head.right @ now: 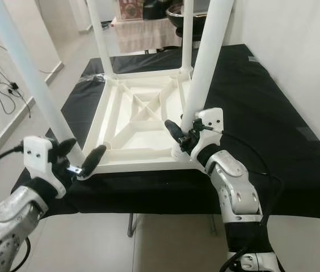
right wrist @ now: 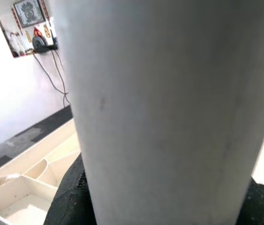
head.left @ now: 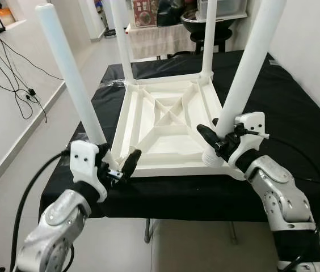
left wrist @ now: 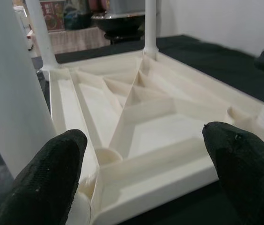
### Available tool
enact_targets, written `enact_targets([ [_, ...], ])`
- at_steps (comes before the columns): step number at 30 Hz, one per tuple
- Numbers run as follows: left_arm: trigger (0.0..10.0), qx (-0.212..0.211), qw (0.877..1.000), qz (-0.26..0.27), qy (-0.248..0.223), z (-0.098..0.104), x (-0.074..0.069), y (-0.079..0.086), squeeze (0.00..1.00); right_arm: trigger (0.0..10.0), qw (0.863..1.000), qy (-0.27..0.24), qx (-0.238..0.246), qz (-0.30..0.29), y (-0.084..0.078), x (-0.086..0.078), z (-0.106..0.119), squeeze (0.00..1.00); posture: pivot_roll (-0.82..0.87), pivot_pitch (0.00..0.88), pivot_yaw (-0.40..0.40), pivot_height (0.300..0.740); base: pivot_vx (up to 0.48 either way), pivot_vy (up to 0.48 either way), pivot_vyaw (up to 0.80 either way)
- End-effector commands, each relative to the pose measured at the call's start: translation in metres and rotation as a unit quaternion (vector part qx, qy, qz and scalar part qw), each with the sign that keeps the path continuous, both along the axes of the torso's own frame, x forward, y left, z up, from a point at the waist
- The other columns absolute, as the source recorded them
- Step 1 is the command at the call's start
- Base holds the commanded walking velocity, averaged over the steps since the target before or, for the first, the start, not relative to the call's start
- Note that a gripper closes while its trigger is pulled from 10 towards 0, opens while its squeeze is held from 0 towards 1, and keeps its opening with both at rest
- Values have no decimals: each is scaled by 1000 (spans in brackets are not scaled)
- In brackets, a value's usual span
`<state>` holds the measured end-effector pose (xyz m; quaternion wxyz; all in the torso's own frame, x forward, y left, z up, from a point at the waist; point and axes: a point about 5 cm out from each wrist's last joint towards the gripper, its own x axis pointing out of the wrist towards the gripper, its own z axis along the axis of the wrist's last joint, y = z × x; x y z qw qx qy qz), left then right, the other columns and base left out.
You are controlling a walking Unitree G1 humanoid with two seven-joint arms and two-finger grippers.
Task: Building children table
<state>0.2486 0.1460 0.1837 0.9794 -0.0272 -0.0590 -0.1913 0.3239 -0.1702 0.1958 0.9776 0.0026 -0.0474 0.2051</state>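
Observation:
A white children's table (head.left: 165,122) lies upside down on a black-covered worktable (head.left: 296,113), its ribbed underside facing up. Four white legs stand up from its corners. My right gripper (head.left: 221,135) is shut on the base of the near-right leg (head.left: 248,68); in the right wrist view that leg (right wrist: 169,108) sits between the black fingers (right wrist: 71,197). My left gripper (head.left: 117,158) is open at the front-left corner, just beside the near-left leg (head.left: 72,73), holding nothing. In the left wrist view its fingertips (left wrist: 52,178) frame the table's front rim (left wrist: 160,173).
The worktable's front edge runs just below both grippers. A white wall rises close on the right. Loose black cables (head.left: 24,85) hang down the wall at the left. A black stool (head.left: 205,25) and a draped shelf stand behind the worktable.

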Motion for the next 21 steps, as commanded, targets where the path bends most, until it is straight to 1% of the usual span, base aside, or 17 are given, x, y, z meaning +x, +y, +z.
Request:
enact_targets([
  [1, 10000, 16, 1000, 16, 8, -10, -2, -2, 0, 10000, 1000, -15, 1, -4, 8, 0, 4, 0, -99, 57, 93, 740, 0, 0, 0],
  [2, 10000, 18, 1000, 20, 11, -14, -2, -2, 0, 10000, 1000, -20, 11, -10, 10, 2, 7, 0, -97, 55, 93, 740, 0, 0, 0],
  [3, 10000, 18, 1000, 20, 11, -14, -2, -2, 0, 10000, 1000, -20, 11, -10, 10, 2, 7, 0, -97, 55, 93, 740, 0, 0, 0],
  [4, 10000, 26, 999, 26, 15, -18, -3, -1, 0, 10000, 999, -40, 26, -20, 11, 4, 13, 0, -97, 54, 93, 740, 0, 0, 0],
  [7, 10000, 15, 999, 37, 30, -25, -4, 4, 0, 10000, 998, -55, 19, -17, 16, 6, 18, 0, -96, 53, 91, 740, 0, 0, 0],
  [8, 10000, 11, 999, 44, 30, -26, -4, 5, 0, 10000, 998, -59, 8, -6, 21, 6, 18, 0, -96, 51, 90, 740, 0, -480, 0],
  [9, 10000, 11, 999, 44, 30, -26, -4, 5, 0, 10000, 998, -59, 8, -6, 21, 6, 18, 0, -96, 51, 90, 740, 0, -480, 0],
  [10, 10000, 9, 998, 49, 29, -26, -4, 6, 0, 10000, 998, -61, 1, 3, 24, 5, 18, 0, -96, 51, 90, 740, 0, -480, 0],
  [11, 10000, 3, 998, 55, 29, -26, -3, 8, 0, 10000, 998, -55, 4, 29, 32, 4, 17, 0, -95, 50, 91, 740, 0, -480, 0],
  [12, 10000, 3, 998, 55, 29, -26, -3, 8, 0, 10000, 998, -55, 4, 29, 32, 4, 17, 0, -95, 50, 91, 740, 0, -480, 0],
  [13, 10000, -3, 998, 62, 27, -27, -2, 8, 0, 10000, 997, -48, 5, 62, 43, 2, 14, 0, -94, 48, 88, 740, 0, -480, 0],
  [14, 10000, -3, 998, 62, 27, -27, -2, 8, 0, 10000, 997, -48, 5, 62, 43, 2, 14, 0, -94, 48, 88, 740, 0, -480, 0],
  [17, 10000, 5, 997, 71, 27, -30, 0, 7, 0, 10000, 996, -44, 8, 76, 53, 4, 12, 0, -90, 45, 85, 740, 0, -455, 0],
  [18, 10000, 5, 997, 71, 27, -30, 0, 7, 0, 10000, 996, -44, 8, 76, 53, 4, 12, 0, -90, 45, 85, 740, 0, -412, 0],
  [21, 10000, 8, 996, 88, 27, -32, 4, 7, 0, 10000, 995, -45, -1, 87, 65, 10, 11, 0, -85, 46, 84, 740, 0, 0, 0],
])
